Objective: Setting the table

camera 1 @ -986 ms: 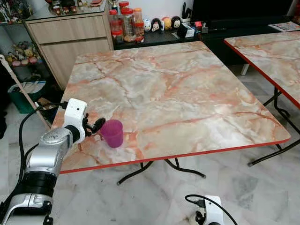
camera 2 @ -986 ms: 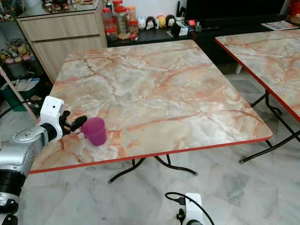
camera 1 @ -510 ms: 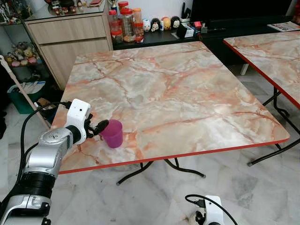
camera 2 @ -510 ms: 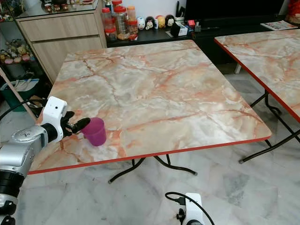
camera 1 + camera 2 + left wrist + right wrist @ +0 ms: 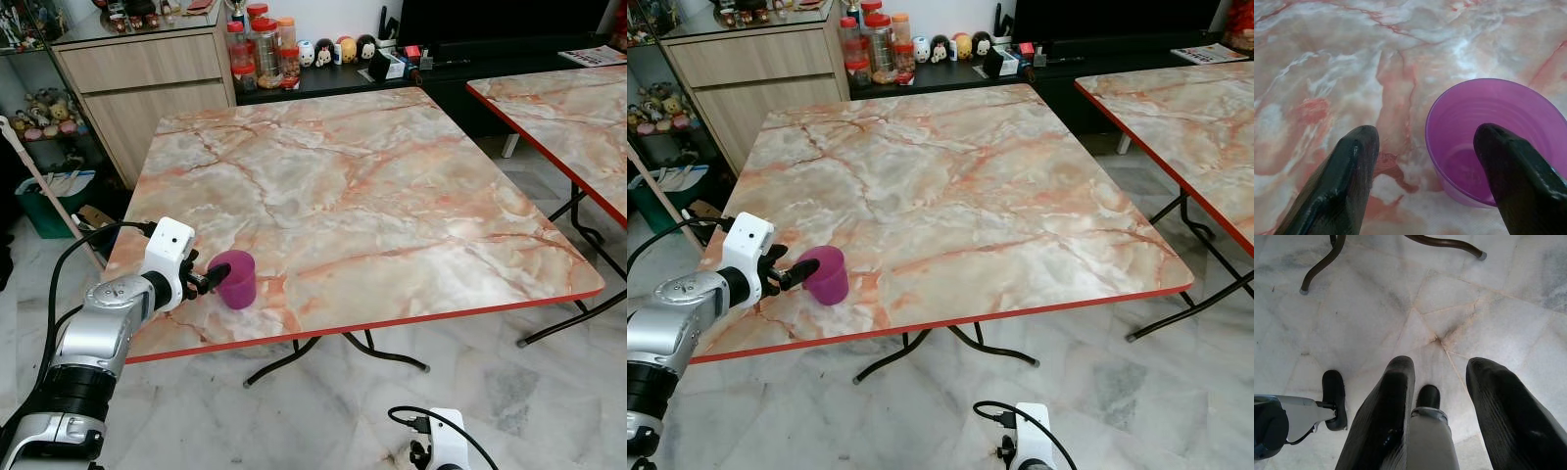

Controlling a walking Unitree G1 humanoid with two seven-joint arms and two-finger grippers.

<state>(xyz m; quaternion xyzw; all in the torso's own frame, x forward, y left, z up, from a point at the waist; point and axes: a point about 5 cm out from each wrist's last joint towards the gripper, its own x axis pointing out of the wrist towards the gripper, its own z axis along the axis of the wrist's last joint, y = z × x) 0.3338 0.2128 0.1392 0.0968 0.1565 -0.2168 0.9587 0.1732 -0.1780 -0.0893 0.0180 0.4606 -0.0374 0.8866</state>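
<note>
The cup (image 5: 235, 279) is purple, made of see-through plastic. It stands upright and open on top, and it looks empty inside. It sits on the surface (image 5: 372, 196), near the front edge and toward the robot's left corner. The surface looks like pink and white marble with a thin red rim.

The left end effector (image 5: 208, 281) is right at the cup, on its left side. Its two black fingers (image 5: 1347, 181) are spread apart. In the left wrist view one finger is beside the cup, outside it, over the bare marble. The other finger is over the cup's open mouth, so part of the rim is hidden behind it. I cannot tell if that finger touches the cup.

The right end effector (image 5: 1437, 401) hangs low by the floor (image 5: 1352, 308), with its fingers spread a little. The robot's feet show below it, and one table leg (image 5: 1322, 264) is cut off at the picture's edge.

Behind the surface is a wooden cabinet (image 5: 147, 88). Beside it is a low dark shelf with jars (image 5: 265, 49) with red lids and small toy figures (image 5: 338, 47). These are too small to see well. A second marble table (image 5: 568, 117) stands to the right, well apart, and it is cut off by the picture's edge.
</note>
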